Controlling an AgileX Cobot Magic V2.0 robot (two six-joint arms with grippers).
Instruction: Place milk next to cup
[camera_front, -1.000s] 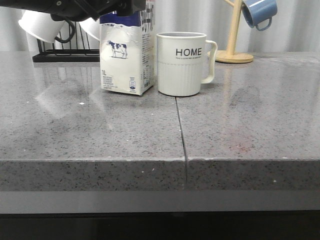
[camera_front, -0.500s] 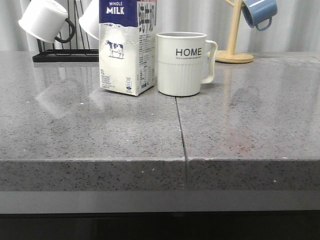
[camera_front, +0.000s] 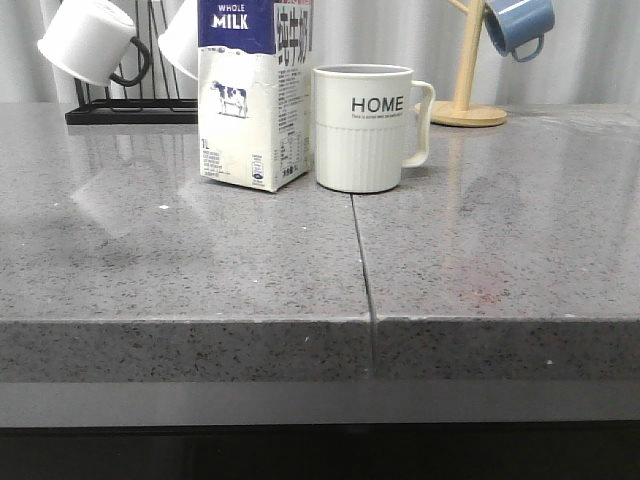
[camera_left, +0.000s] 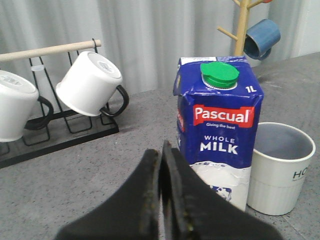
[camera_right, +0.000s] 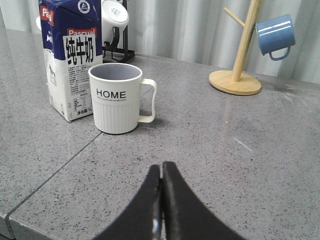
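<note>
The milk (camera_front: 253, 95), a tall white carton with a dark blue top band and a cow picture, stands upright on the grey counter, just left of the cup (camera_front: 364, 127). The cup is cream-white with "HOME" in black and its handle to the right. The two stand very close; I cannot tell whether they touch. The milk (camera_left: 218, 130) and the cup (camera_left: 277, 167) also show in the left wrist view, beyond my left gripper (camera_left: 161, 150), which is shut and empty, back from the carton. My right gripper (camera_right: 161, 169) is shut and empty, above bare counter, short of the cup (camera_right: 118, 97) and milk (camera_right: 70, 60).
A black rack (camera_front: 130, 112) with plain white mugs (camera_front: 88, 40) stands at the back left. A wooden mug tree (camera_front: 468, 100) with a blue mug (camera_front: 520, 25) stands at the back right. A seam (camera_front: 362, 265) runs down the counter's middle.
Earlier my left arm was over the top of the milk at the upper left of the front view. It has since left that view. The milk stands on its own.
</note>
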